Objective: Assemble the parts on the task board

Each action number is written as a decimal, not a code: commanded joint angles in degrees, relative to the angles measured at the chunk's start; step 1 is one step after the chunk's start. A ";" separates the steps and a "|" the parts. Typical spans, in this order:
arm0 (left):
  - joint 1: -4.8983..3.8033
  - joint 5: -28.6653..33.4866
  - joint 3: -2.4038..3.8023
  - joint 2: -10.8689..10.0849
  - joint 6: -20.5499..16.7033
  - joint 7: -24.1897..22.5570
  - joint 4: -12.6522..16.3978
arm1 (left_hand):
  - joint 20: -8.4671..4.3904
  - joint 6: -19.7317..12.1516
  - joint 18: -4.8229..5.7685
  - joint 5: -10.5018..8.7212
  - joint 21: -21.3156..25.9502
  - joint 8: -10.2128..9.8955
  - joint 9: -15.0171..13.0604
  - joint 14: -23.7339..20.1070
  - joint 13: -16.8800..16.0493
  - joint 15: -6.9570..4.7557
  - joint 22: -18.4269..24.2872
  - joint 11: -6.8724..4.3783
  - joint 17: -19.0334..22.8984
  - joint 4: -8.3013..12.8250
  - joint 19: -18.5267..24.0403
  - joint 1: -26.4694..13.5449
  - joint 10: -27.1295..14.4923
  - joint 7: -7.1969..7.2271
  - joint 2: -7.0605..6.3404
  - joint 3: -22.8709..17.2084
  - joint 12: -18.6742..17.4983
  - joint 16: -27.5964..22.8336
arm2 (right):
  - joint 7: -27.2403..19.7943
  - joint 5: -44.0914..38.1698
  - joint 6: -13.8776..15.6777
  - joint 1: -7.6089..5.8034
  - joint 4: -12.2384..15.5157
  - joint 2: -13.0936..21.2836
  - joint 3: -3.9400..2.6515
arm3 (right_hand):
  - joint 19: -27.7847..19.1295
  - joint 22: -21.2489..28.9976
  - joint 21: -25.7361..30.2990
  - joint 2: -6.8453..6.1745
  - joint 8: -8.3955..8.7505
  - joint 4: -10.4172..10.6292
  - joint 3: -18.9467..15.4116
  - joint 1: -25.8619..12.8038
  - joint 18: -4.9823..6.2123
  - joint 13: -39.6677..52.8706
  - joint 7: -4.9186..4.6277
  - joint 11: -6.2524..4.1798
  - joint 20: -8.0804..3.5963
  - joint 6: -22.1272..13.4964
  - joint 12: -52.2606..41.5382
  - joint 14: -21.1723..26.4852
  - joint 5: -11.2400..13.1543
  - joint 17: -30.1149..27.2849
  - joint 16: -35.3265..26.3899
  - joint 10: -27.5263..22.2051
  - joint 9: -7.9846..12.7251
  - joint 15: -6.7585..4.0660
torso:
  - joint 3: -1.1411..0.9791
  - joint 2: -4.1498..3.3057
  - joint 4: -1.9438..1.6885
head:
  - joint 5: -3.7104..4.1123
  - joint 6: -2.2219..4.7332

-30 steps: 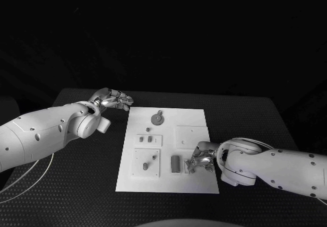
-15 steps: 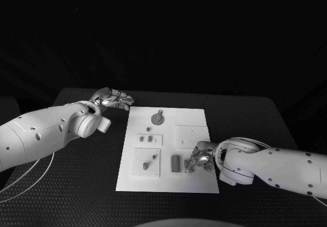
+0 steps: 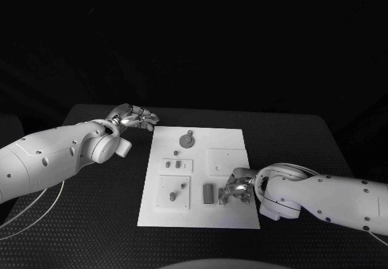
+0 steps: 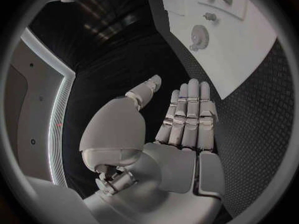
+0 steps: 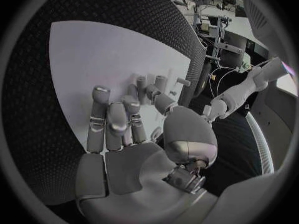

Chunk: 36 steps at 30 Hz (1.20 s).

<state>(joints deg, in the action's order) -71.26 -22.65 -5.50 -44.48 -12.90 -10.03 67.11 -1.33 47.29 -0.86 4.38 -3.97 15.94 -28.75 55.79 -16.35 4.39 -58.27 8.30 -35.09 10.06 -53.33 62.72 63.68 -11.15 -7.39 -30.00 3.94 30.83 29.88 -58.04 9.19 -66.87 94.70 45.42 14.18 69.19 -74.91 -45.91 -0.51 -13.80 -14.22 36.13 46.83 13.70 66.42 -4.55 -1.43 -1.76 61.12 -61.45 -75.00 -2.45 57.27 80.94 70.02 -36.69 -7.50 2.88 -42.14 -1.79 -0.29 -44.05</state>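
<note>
Right hand [image 3: 237, 190] rests on the task board [image 3: 226, 140] (left hand [image 3: 135, 117] beside it).

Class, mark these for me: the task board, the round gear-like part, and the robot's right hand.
task board [image 3: 230, 217], head view, bare near edge.
round gear-like part [image 3: 188, 140], head view, disc centre.
right hand [image 3: 236, 191], head view, middle of the hand.

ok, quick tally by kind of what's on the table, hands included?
Hands: 2 (left hand, right hand)
Task board: 1
Gear-shaped part: 1
Dark oblong block: 1
Small grey parts: 5
Total: 10; anything under the right hand is hidden.
</note>
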 commanded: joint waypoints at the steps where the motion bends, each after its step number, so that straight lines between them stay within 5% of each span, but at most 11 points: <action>1: -0.09 0.10 0.03 0.03 0.77 -0.28 0.17 | 0.08 -0.35 0.33 -0.29 -0.06 0.22 0.05 0.37 0.08 0.05 0.09 -0.14 -0.11 -0.26 -0.18 -0.49 -0.30 -0.05 0.05 -0.02 0.17 -0.35 | -0.57 0.92 -1.07 0.08 -0.01 -0.04 0.01 | 0.09 -0.89 0.09 0.03 0.39 0.36 -0.07 -0.83 1.30 0.06 0.10 -0.49 -0.21 0.39 -0.27 -0.02 -0.27 -0.15 0.18 -0.07 0.07 -0.31 | 0.00 -0.02 0.00 | 0.02 0.01; 11: -0.09 0.10 0.03 0.03 0.78 -0.26 0.14 | 0.08 -0.36 0.33 -0.28 -0.06 0.23 0.06 0.38 0.09 0.05 0.10 -0.14 -0.15 -0.29 -0.18 -0.50 -0.30 -0.05 0.06 -0.02 0.17 -0.39 | -1.25 1.54 -1.77 0.09 -0.03 -0.21 0.01 | 0.07 -0.93 0.14 -1.51 0.43 0.82 -0.15 -2.69 1.30 0.11 0.10 -0.50 -0.27 0.40 -0.28 0.04 -0.27 -0.27 0.20 -0.14 0.21 -0.32 | -0.03 0.00 0.01 | 0.04 -0.13; 24: -0.09 0.09 0.03 0.05 0.79 -0.29 0.08 | 0.07 -0.37 0.33 -0.28 -0.05 0.23 0.07 0.39 0.10 0.05 0.10 -0.15 -0.20 -0.30 -0.18 -0.47 -0.31 -0.05 0.06 -0.03 0.17 -0.44 | -2.31 1.67 -1.38 0.10 -0.05 -0.13 0.01 | 0.31 -0.87 0.33 -6.76 0.47 4.32 1.05 -5.83 1.30 0.10 0.16 -0.56 -0.56 0.42 -0.20 0.05 -0.27 -0.54 0.17 -0.15 0.43 -0.40 | -0.03 -0.01 0.02 | 0.07 -0.13; 36: -0.09 0.09 0.03 0.08 0.74 -0.32 0.05 | 0.07 -0.37 0.32 -0.27 -0.05 0.24 0.07 0.40 0.10 0.04 0.11 -0.14 -0.25 -0.30 -0.18 -0.44 -0.31 -0.05 0.07 -0.05 0.16 -0.48 | -2.81 1.63 -1.09 0.10 -0.29 0.30 0.01 | 0.39 -0.91 0.32 -7.39 0.46 4.77 1.77 -5.55 1.30 0.12 0.16 -0.57 -0.69 0.36 -0.22 0.04 -0.27 -0.59 0.19 -0.13 0.46 -0.42 | -0.03 0.01 0.01 | 0.19 -0.06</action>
<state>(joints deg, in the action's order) -71.26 -22.65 -5.50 -44.49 -12.85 -9.97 67.08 -1.33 47.29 -0.85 4.38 -3.97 15.93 -28.76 55.79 -16.32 4.39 -58.23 8.30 -35.25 10.06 -53.33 62.72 63.68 -11.15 -7.39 -30.00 3.94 30.61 28.67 -56.76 8.46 -66.82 94.36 45.65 14.23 69.51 -74.95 -45.91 -7.63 -13.59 -9.64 37.87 41.12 13.76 66.47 -4.41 -1.63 -2.02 61.14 -61.45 -74.82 -2.45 56.71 80.94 69.81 -36.23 -7.52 2.86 -42.14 -1.77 -0.16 -44.19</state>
